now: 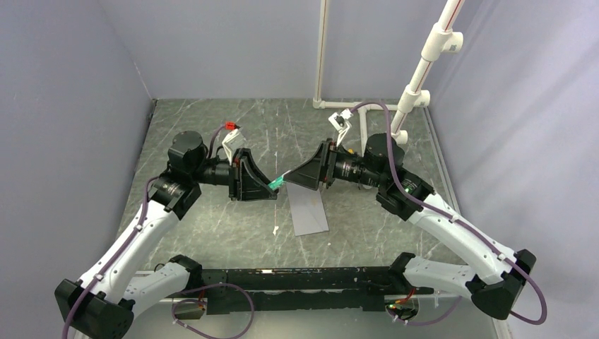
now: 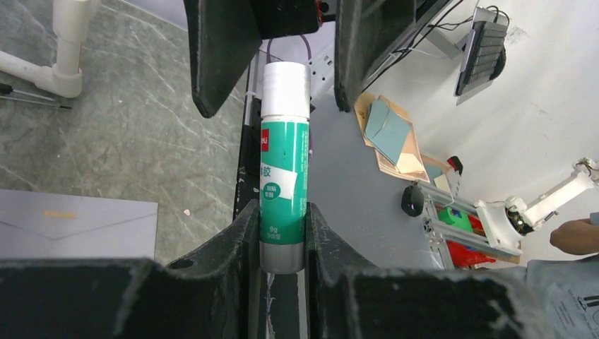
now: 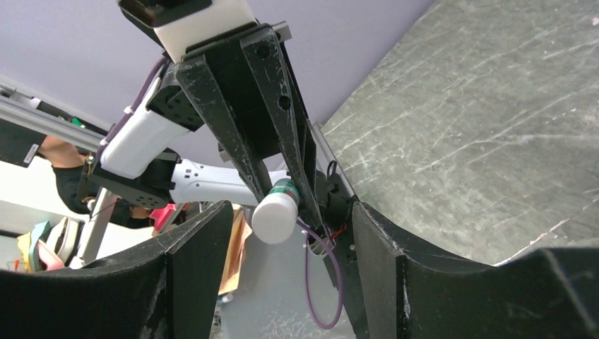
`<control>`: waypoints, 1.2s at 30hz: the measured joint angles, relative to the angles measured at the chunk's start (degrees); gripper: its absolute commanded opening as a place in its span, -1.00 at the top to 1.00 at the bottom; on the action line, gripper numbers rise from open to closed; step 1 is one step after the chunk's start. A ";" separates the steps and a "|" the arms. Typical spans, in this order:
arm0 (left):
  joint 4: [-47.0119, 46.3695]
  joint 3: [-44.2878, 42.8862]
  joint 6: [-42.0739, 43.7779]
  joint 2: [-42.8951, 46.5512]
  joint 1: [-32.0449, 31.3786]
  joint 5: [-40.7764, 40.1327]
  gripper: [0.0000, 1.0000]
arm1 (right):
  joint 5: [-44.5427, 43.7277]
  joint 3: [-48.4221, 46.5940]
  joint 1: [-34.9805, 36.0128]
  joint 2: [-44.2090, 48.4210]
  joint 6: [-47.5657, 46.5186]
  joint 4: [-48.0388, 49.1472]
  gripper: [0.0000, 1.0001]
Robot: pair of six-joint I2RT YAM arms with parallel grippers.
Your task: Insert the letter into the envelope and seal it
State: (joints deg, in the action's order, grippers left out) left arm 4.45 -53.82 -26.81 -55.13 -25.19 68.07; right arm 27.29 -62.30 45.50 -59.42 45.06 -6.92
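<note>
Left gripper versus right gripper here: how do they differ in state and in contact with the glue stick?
The left gripper is shut on the glue stick, at its green body; the right gripper is open. The left fingers press against it, while the right fingers stand clear on either side of its white cap. Shared: both are raised off the table, facing each other near the envelope.
</note>
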 measured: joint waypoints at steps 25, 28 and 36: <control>6.10 -3.45 1.29 -0.02 0.04 -2.36 0.42 | 7.52 2.51 -1.27 -2.32 2.75 10.40 0.85; 5.38 -3.50 -0.66 0.31 -0.09 -4.39 0.03 | 4.92 6.29 -1.20 -0.20 4.39 14.99 0.88; -6.23 -1.03 -11.56 2.16 0.15 -10.84 -0.36 | -2.84 11.65 -1.11 4.22 7.69 22.80 0.88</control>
State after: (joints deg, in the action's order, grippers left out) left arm -1.78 -54.85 -38.37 -52.97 -25.04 57.23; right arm 24.45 -50.65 44.38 -55.20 52.75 15.88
